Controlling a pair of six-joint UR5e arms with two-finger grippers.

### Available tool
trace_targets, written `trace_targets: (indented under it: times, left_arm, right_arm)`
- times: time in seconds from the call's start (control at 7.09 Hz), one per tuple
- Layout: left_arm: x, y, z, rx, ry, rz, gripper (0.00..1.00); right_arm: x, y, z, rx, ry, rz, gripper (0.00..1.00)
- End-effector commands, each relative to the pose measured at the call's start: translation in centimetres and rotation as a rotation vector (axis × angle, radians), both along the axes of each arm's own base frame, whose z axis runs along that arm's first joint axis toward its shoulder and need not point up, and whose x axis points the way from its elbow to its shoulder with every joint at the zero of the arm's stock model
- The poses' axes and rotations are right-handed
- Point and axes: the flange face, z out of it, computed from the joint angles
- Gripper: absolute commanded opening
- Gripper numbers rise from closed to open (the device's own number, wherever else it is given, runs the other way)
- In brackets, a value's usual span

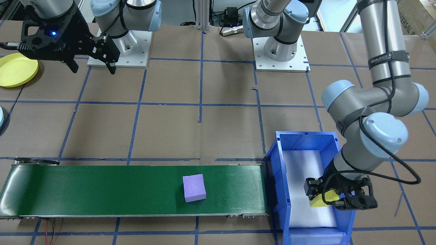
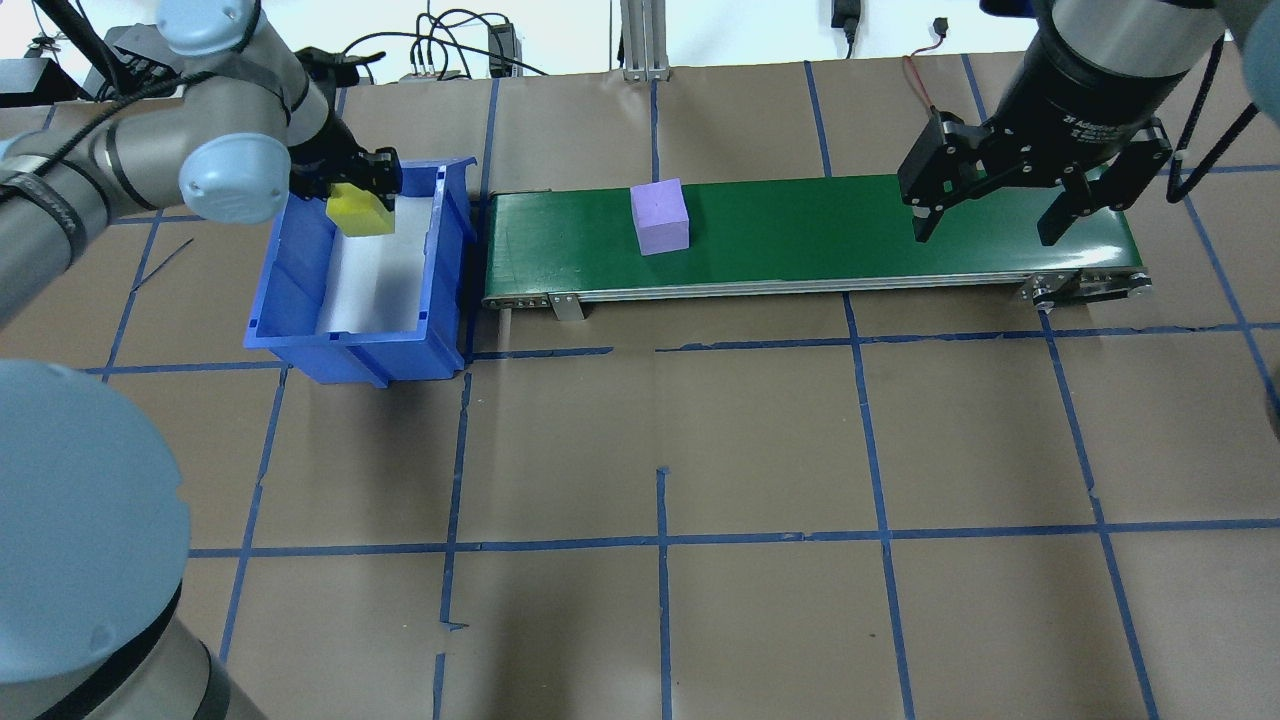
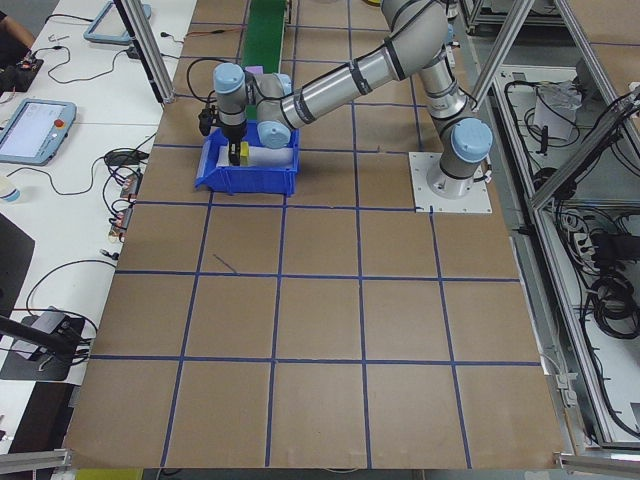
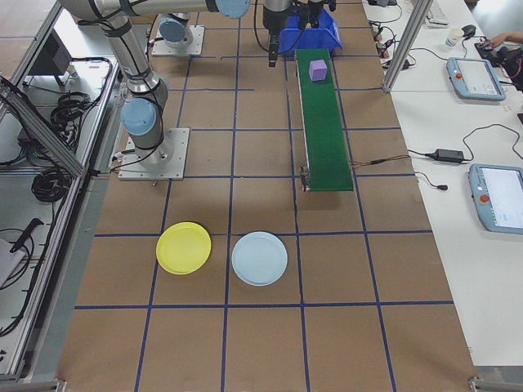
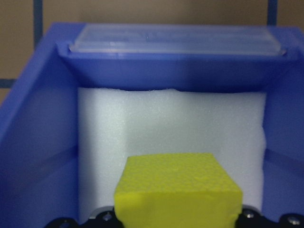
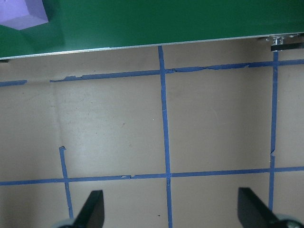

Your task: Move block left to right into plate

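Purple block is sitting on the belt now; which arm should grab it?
Likely the right: its gripper hangs open and empty over the table beside the belt. The left gripper is shut on a yellow block in the bin.

Little lettering can be read. In the overhead view, white print runs around the black collar above the right claw (image 2: pixel 992 208); it looks like "2F Adaptive", though the letters are small and curved away, so that reading is uncertain. In the front-facing view, a black strap (image 1: pixel 388 59) around the left arm's silver tube carries pale capital letters, too blurred to make out. At the top right corner of the same view, a cardboard box (image 1: pixel 414 15) shows dark print that appears to read "UNIVERSAL", cut off by the frame edge. The tablets in the side views show nothing legible.
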Motion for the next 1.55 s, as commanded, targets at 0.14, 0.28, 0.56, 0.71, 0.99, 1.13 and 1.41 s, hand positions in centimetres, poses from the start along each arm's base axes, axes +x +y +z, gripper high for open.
trace_targets:
  times: [0.14,0.28,0.56,0.71,0.99,1.13,1.41]
  left_arm:
    - [-6.8,3.5,10.1,-0.113,0.058,-0.067,0.38]
    - [-10.6,4.1,9.5,-0.097,0.081,-0.023,0.38]
    - [-14.4,3.2,3.6,-0.013,0.105,-0.004,0.38]
    - [-16.9,3.9,2.3,0.013,0.111,0.001,0.38]
    - [-19.9,3.9,-1.7,0.066,0.114,0.019,0.38]
    - [-20.1,3.2,-4.0,0.069,0.115,0.015,0.38]
    - [-20.1,2.8,-6.0,0.074,0.109,0.012,0.6]
  right_arm:
    - [-0.1,-0.1,0.0,-0.002,0.0,0.0,1.0]
    - [-0.7,-0.5,0.4,-0.018,-0.013,-0.014,1.0]
    - [-5.7,-1.6,1.5,-0.042,-0.019,-0.098,1.0]
    - [-7.7,-2.4,1.8,-0.058,-0.065,-0.098,1.0]
    - [-15.9,-6.5,-0.6,-0.115,-0.062,-0.125,1.0]
    - [-19.7,-10.0,-3.0,-0.122,-0.07,-0.154,1.0]
    - [-21.2,-14.1,-5.8,-0.131,-0.109,-0.125,1.0]
